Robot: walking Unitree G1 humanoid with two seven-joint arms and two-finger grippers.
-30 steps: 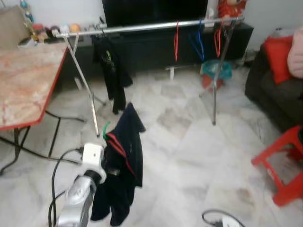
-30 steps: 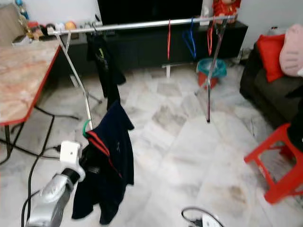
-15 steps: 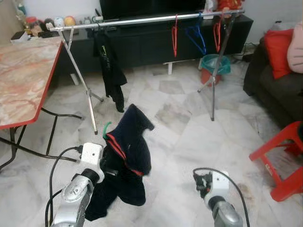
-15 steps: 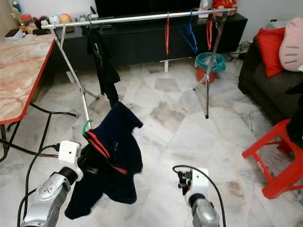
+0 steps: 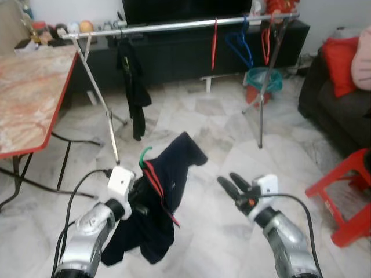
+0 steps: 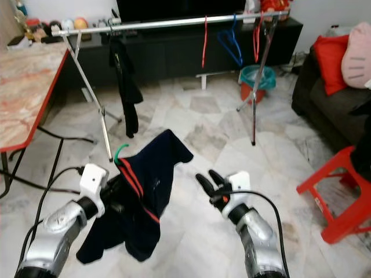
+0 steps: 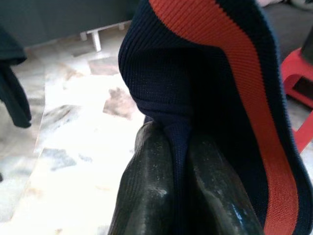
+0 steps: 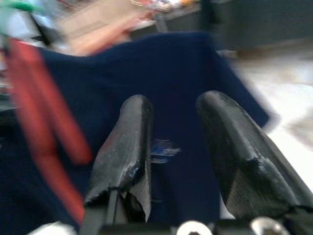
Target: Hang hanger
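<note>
Fabric of the navy shirt (image 5: pixel 165 191) on its green hanger (image 5: pixel 143 156) is pinched between my left gripper's (image 7: pixel 178 147) closed fingers, held up over the marble floor (image 5: pixel 232 145), while beside it my right gripper (image 5: pixel 233 185) points at the shirt, fingers spread, well short of the clothes rail (image 5: pixel 174 26).

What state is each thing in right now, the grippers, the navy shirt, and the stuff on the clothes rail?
left gripper: shut on the navy shirt
navy shirt: on a green hanger, held above the floor
right gripper: open, beside the shirt
black garment: hanging on the rail
red and blue hangers: hanging on the rail, bare
</note>
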